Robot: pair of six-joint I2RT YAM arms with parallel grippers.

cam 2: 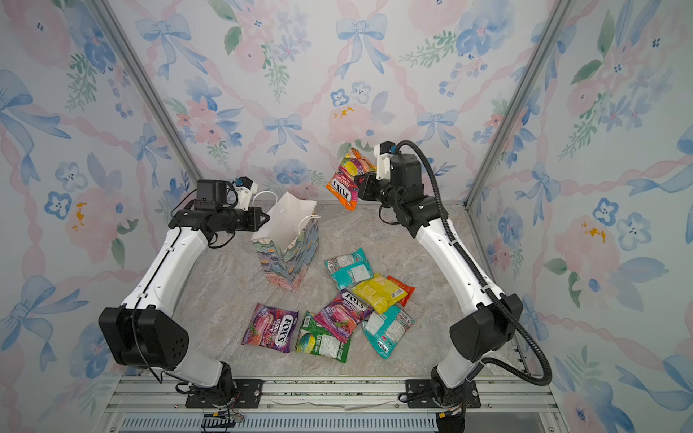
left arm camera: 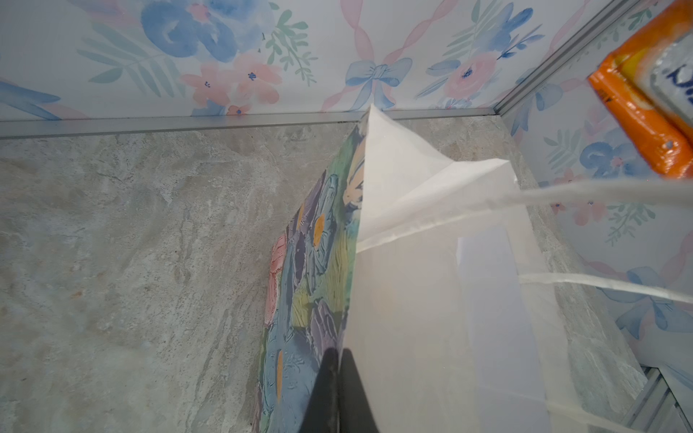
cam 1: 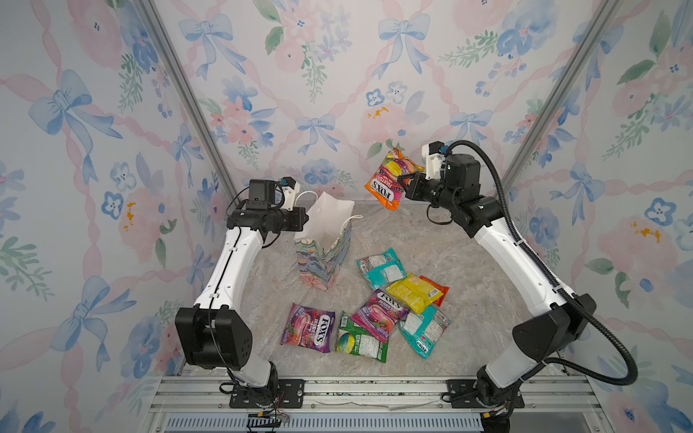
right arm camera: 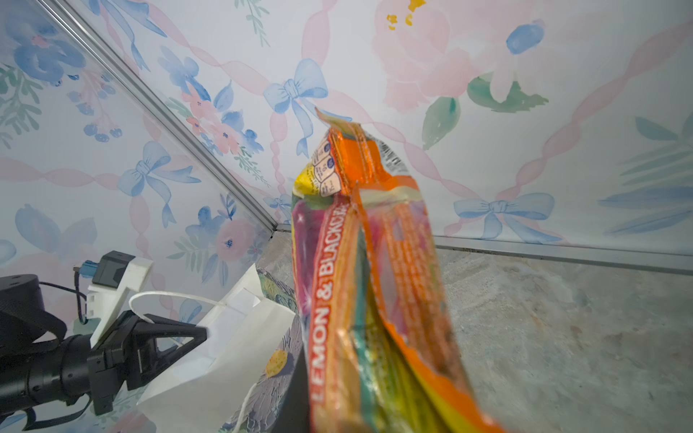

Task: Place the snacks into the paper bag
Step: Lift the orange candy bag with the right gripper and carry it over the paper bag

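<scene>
The paper bag (cam 1: 322, 262) (cam 2: 285, 262) stands upright and open at the back left of the table, white inside. My left gripper (cam 1: 305, 218) (cam 2: 267, 218) (left arm camera: 337, 375) is shut on its left rim, which the right wrist view also shows (right arm camera: 202, 333). My right gripper (cam 1: 403, 180) (cam 2: 359, 180) is shut on an orange FOX'S packet (cam 1: 388, 183) (cam 2: 345, 183) (right arm camera: 360, 281), held in the air right of and above the bag's mouth. Several snacks lie in front: a purple FOX'S packet (cam 1: 309, 328), a green one (cam 1: 362, 339), a second purple one (cam 1: 378, 313), two teal ones (cam 1: 380, 268) (cam 1: 425, 330), a yellow one (cam 1: 412, 292), a red-orange one (cam 1: 437, 288).
Flowered walls close the table in at the back and on both sides, with metal corner posts (cam 1: 180, 82) (cam 1: 555, 105). An aluminium rail (cam 1: 375, 390) carrying both arm bases runs along the front edge. The bag's white cord handles (left arm camera: 600, 285) hang loose.
</scene>
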